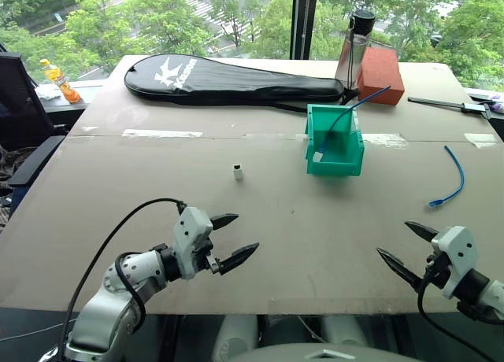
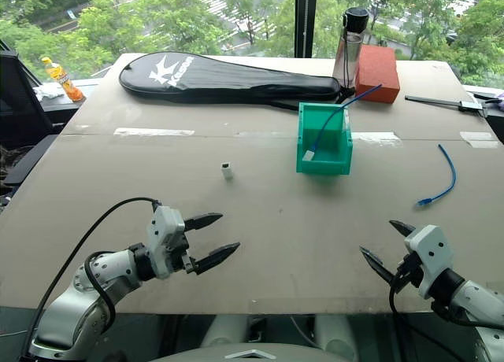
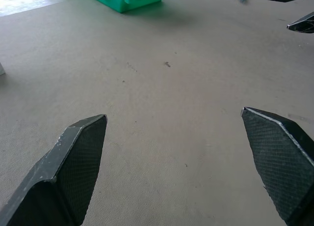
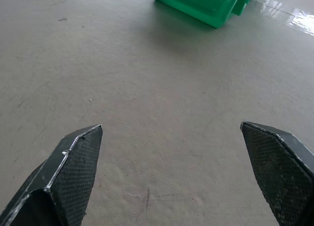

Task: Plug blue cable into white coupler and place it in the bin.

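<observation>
I have both sets of jaws spread wide and empty. The blue cable (image 1: 454, 175) lies ahead of my right gripper (image 1: 407, 245), long axis running away from it. The white coupler (image 1: 238, 171) stands ahead of my left gripper (image 1: 231, 241), the bin (image 1: 335, 167) beyond.

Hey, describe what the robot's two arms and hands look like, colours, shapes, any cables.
Both arms are silver-grey metal with black joint rings. Each ends in a white boxy housing carrying the left hand and the right hand, each with two black, pointed fingers. In the wrist views the inner faces of the fingers have a fine cross-hatched texture. Black cables loop from each housing back along the arm.
</observation>
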Robot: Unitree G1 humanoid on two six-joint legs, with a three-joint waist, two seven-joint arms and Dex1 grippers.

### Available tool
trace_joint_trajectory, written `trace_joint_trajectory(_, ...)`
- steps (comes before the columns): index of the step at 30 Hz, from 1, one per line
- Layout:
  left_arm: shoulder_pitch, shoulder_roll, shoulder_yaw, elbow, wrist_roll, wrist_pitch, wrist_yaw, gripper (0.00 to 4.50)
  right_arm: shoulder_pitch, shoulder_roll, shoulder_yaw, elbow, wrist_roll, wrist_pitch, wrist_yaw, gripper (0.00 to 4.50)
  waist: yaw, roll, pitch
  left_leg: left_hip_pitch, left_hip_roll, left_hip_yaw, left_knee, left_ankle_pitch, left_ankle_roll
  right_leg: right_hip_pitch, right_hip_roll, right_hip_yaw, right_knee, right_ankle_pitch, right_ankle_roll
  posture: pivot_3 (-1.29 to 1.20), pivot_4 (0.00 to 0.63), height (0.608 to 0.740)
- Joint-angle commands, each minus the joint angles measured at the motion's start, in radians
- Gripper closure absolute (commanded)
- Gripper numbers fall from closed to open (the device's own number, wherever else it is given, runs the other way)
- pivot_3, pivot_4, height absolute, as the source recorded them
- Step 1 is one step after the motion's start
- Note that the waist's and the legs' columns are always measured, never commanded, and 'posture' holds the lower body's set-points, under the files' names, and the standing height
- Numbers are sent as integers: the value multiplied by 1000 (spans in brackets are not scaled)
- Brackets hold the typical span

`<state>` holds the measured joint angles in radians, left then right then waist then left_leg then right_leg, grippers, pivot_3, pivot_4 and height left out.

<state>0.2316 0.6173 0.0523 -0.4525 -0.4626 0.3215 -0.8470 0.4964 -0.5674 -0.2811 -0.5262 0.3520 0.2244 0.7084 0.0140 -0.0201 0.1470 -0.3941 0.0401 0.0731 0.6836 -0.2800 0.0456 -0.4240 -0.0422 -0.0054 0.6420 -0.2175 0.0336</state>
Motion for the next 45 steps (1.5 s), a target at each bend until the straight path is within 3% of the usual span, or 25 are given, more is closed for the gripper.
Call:
trace_joint_trajectory(1,-18,-8,24,-38,-33,7,12,0,-21,-3,2,-11,0,-17,-1,49,0,0,0,0,0,0,0,0,0,0,0,0,0,0,0,0,150,740)
trace_joint_trajectory(11,-55,-11,17,-25,-63,14,-6,0,-47,7,28,-23,-9,0,-25,49,0,0,0,-1,0,0,0,0,0,-1,4,0,0,0,-1,0,150,740)
trace_joint_trajectory(15,-81,27,-8,-52,-64,5,-72,0,-83,-50,-8,-12,-20,36,-18,49,0,1,1,-1,0,0,0,0,0,-1,4,0,0,0,0,0,150,740)
trace_joint_trajectory(19,-120,54,-40,-73,-66,7,-117,0,-159,-297,-102,16,57,179,151,49,-1,2,2,-1,-1,2,1,0,0,-1,3,1,0,0,0,0,150,740)
trace_joint_trajectory(22,-153,53,-56,-82,-75,12,-131,0,-252,-485,-96,105,26,195,266,49,0,2,2,0,-1,1,1,0,1,0,4,1,0,1,-2,0,150,740)
trace_joint_trajectory(25,-193,56,-77,-92,-86,15,-156,0,-374,-654,4,241,-74,139,355,49,-2,2,2,-1,-1,0,-1,0,1,-1,6,0,-1,1,-2,0,150,740)
trace_joint_trajectory(28,-237,51,-91,-101,-108,32,-171,0,-538,-741,173,425,-223,2,425,49,0,4,4,-1,-1,1,-1,0,1,-1,6,1,-1,2,-4,0,150,740)
trace_joint_trajectory(34,-323,46,-120,-81,-144,40,-232,0,-942,-665,453,804,-429,-194,581,49,-4,4,6,-2,-2,2,-1,0,1,-1,7,2,-3,2,-4,0,150,740)
trace_joint_trajectory(40,-356,20,-143,-80,-149,44,-225,0,-1144,-581,547,1033,-503,-279,668,49,-3,6,7,-4,-1,3,-1,0,1,-2,8,3,-3,2,-4,0,150,740)
trace_joint_trajectory(43,-344,13,-150,-83,-135,36,-219,0,-1195,-566,578,1107,-537,-327,711,857,0,6,7,-4,-1,3,-1,0,1,-2,8,3,-3,2,-4,0,150,740)
trace_joint_trajectory(45,-336,12,-151,-87,-130,32,-215,0,-1227,-553,593,1162,-560,-360,712,857,-1,6,7,-4,-1,3,-1,0,1,-2,7,3,-3,2,-4,0,150,740)
